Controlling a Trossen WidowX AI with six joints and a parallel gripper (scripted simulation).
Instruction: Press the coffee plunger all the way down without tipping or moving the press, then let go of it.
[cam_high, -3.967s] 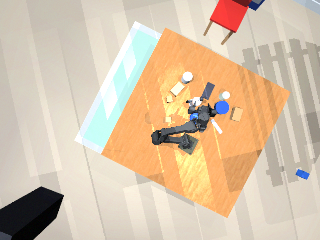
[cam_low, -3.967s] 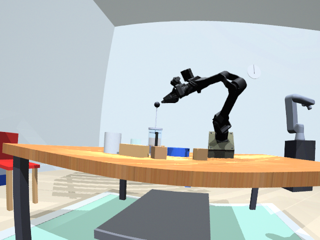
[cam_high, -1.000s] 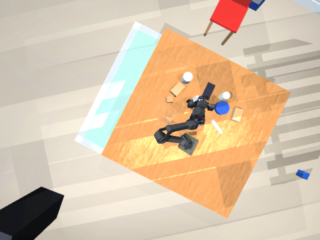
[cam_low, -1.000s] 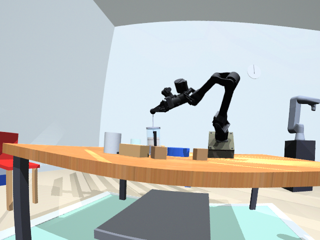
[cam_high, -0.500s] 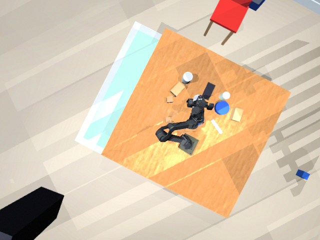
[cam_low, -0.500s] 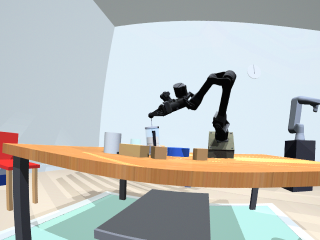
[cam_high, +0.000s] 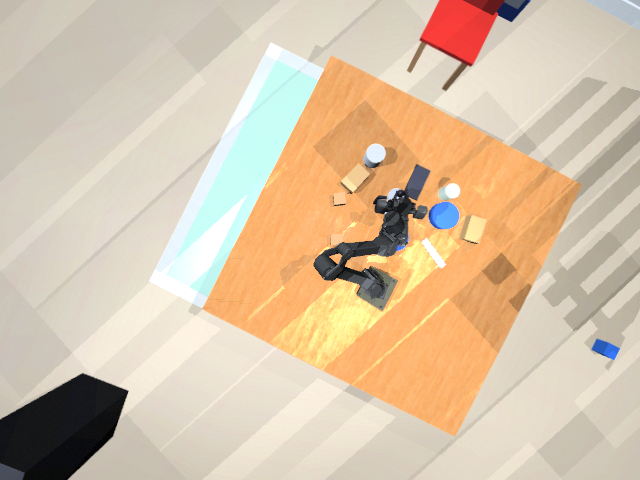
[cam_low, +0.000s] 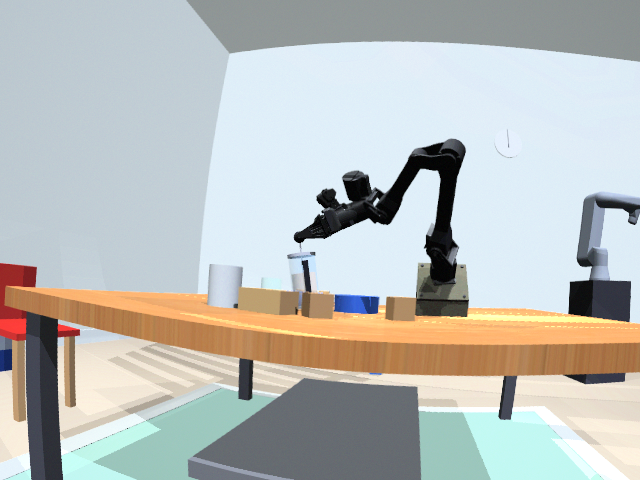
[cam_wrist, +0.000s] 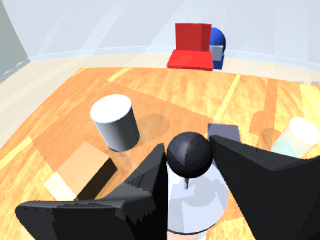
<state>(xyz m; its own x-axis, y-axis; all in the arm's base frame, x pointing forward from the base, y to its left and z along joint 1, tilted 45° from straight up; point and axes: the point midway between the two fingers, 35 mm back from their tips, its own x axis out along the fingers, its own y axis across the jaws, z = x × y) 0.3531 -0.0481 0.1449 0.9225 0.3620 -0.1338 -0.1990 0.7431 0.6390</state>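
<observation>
The coffee press (cam_low: 297, 279) (cam_wrist: 202, 207) is a clear glass cylinder with a pale lid and a dark handle (cam_low: 306, 276). In the exterior view it leans slightly to the left, its top further left than its base. The round black plunger knob (cam_wrist: 189, 154) stands a short way above the lid on a thin rod (cam_low: 300, 247) (cam_wrist: 187, 183). My gripper (cam_wrist: 187, 146) (cam_low: 299, 236) is shut on the knob, one finger on each side. In the top view the arm hides most of the press. The base is partly hidden behind blocks in the exterior view.
A grey cylinder (cam_high: 374, 155) (cam_low: 225, 285) and a tan block (cam_high: 355, 177) (cam_wrist: 82, 167) stand near the press. A dark slab (cam_high: 417, 181), a pale cup (cam_high: 449, 191) and a blue dish (cam_high: 444, 215) are on its other side. A white bar (cam_high: 433, 253) lies nearer the arm's base.
</observation>
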